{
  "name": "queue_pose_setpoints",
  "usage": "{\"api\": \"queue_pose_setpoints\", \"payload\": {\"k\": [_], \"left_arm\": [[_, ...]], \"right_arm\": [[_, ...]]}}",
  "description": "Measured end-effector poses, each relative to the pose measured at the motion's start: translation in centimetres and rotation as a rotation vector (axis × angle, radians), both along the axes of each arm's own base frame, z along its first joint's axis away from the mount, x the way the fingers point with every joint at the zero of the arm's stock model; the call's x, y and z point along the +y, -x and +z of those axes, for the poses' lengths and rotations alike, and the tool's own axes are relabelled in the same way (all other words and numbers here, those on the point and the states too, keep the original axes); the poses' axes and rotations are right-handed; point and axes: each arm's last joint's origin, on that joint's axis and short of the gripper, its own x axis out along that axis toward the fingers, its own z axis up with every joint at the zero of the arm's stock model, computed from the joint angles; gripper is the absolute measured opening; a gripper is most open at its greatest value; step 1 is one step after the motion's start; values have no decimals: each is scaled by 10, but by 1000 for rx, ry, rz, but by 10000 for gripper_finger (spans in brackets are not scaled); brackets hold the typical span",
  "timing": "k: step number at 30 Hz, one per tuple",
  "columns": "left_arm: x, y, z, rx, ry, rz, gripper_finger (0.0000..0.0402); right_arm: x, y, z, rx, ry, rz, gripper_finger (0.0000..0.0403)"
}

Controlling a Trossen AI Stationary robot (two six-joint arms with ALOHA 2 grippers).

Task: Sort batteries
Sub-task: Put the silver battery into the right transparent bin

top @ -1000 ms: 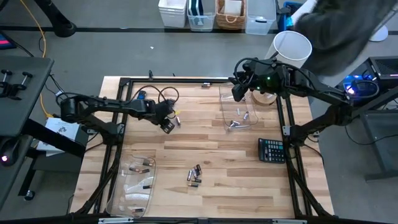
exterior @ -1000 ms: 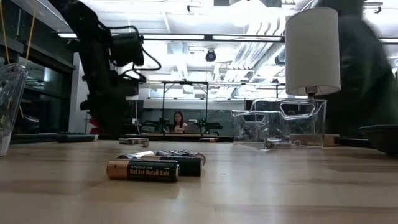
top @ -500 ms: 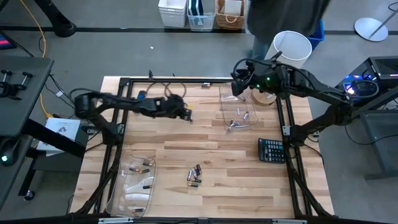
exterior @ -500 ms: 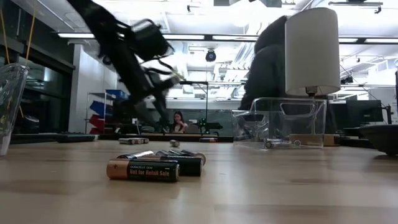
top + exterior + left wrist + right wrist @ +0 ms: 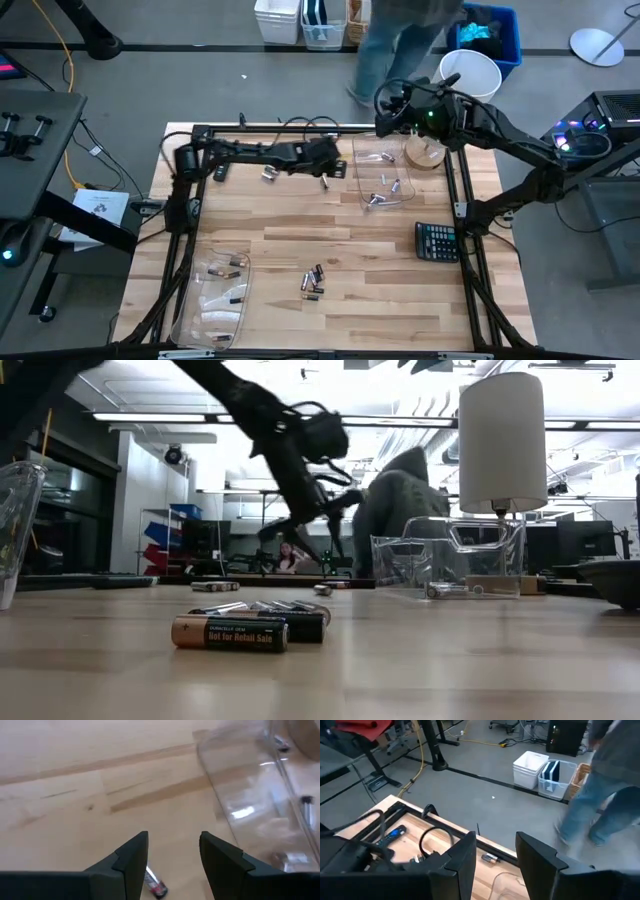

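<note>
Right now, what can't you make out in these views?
- Left pincer: its fingers stand apart in the left wrist view, where a small silvery battery is partly cut by the frame edge.
- Clear plastic bin, high view: battery types inside are too small to tell.
- Walking person, high view: blurred, cut off.

Grey floor (image 5: pixel 150 80) — white bins (image 5: pixel 300 20)

**Even overhead light, blur on moving parts**

Bright ceiling strips (image 5: pixel 150 417) wash out the low view's background. The table (image 5: pixel 330 250) is evenly lit, with soft shadows. The passing person (image 5: pixel 600 805) is smeared. The left arm (image 5: pixel 290 450) shows dark against the lights, slightly blurred. Glare streaks the clear tray (image 5: pixel 260 810). The near battery (image 5: pixel 230 633) is sharp.
</note>
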Motion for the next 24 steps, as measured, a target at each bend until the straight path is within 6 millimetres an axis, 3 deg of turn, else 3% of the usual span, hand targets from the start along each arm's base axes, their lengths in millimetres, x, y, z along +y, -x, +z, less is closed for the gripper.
{"api": "queue_pose_setpoints", "payload": {"k": [5, 10, 19, 24], "left_arm": [[5, -29, -27, 103, -27, 14, 167], [4, -43, -46, 125, 7, 75, 167], [-17, -26, -28, 269, 123, 78, 166], [-28, -20, -6, 319, 5, 60, 162]], "right_arm": [[-10, 3, 0, 70, 47, 6, 134], [-17, 6, 0, 101, 72, 3, 134], [-33, 11, 1, 44, 19, 6, 134], [-39, 14, 1, 80, 41, 2, 134]]}}
